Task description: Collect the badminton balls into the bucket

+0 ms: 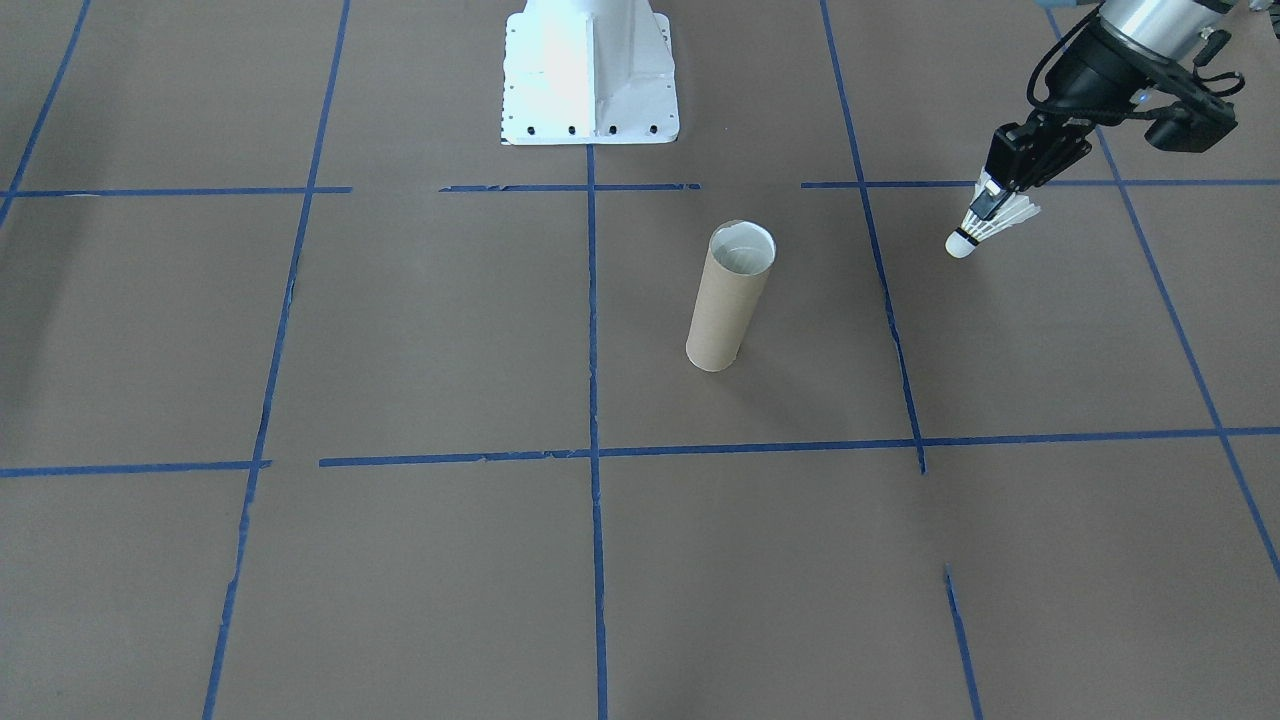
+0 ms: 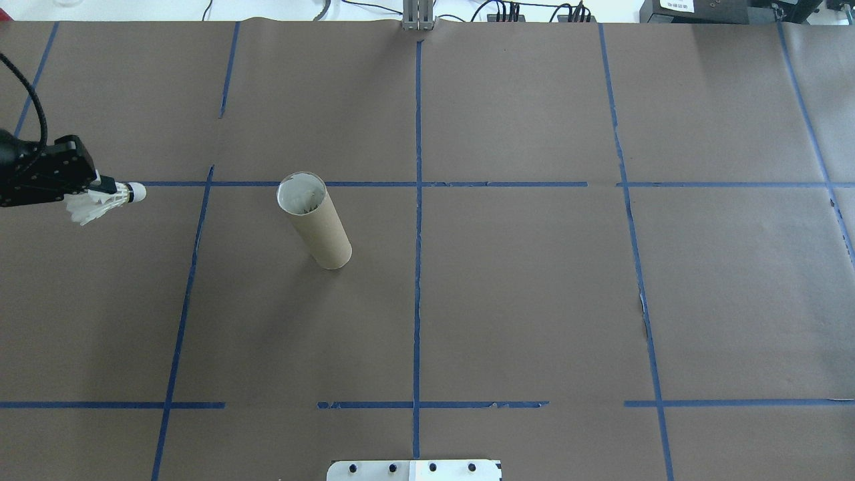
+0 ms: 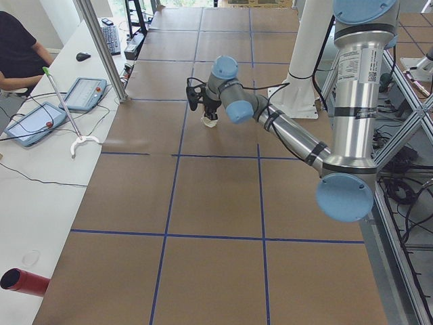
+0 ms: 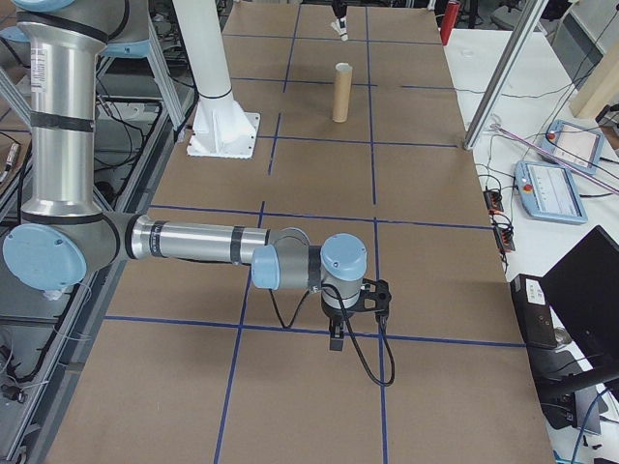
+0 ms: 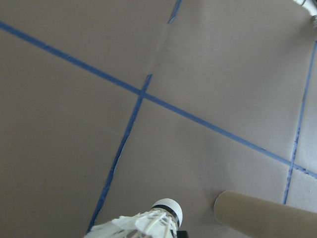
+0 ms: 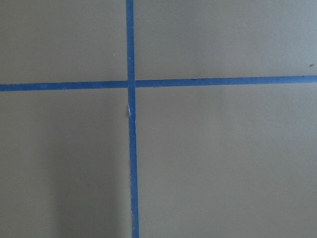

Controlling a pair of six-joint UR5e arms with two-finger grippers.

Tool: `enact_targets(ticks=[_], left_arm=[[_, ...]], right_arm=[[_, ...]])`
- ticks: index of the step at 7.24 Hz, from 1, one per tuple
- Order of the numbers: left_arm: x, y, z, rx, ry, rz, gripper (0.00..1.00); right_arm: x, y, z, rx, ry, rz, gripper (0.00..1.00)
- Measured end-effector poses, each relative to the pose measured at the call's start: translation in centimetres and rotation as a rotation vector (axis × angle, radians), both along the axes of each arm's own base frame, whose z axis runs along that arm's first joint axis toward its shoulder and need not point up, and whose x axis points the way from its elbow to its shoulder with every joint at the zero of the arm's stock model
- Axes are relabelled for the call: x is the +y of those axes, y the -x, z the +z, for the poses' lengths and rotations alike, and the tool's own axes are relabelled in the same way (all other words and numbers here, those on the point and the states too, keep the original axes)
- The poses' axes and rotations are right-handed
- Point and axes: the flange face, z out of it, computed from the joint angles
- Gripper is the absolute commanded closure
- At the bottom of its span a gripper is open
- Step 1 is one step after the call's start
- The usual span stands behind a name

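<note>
My left gripper (image 1: 992, 203) (image 2: 101, 189) is shut on the feathers of the white shuttlecock (image 1: 985, 228) (image 2: 110, 200) (image 5: 153, 220), held above the table with its cork tip pointing towards the bucket. The bucket (image 1: 730, 300) (image 2: 317, 224) (image 4: 340, 94), a tall brown cardboard tube with a pale inside, stands upright and open-topped, some way off from the shuttlecock; its lower end shows at the lower right of the left wrist view. My right gripper (image 4: 336, 338) hangs low over the brown table far from both; I cannot tell its state. The right wrist view shows only paper and blue tape.
The white robot base (image 1: 588, 75) (image 2: 414, 469) stands at the table's robot-side edge. Blue tape lines grid the brown paper. A person (image 3: 17, 54), tablets (image 3: 84, 93) and a red cylinder (image 3: 24, 281) are at a side bench; a teach pendant (image 4: 556, 188) lies beyond the table.
</note>
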Motion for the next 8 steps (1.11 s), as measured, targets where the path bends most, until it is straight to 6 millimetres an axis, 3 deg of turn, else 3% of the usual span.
enact_targets(ticks=[2, 4, 6, 8], left_arm=[[-1.2, -0.7, -11.2, -0.098, 0.018, 0.043, 1.00], [0.5, -4.6, -18.8, -0.186, 0.017, 0.097, 1.00], [1.7, -10.1, -24.1, -0.306, -0.024, 0.166, 1.00], [0.8, -12.9, -25.9, -0.439, -0.110, 0.265, 1.00]], right_arm=[[0.0, 0.0, 0.0, 0.000, 0.001, 0.000, 0.00], [0.0, 0.0, 0.1, 0.000, 0.001, 0.000, 0.00], [0.0, 0.0, 0.0, 0.000, 0.001, 0.000, 0.00], [0.0, 0.0, 0.0, 0.000, 0.000, 0.000, 0.00]])
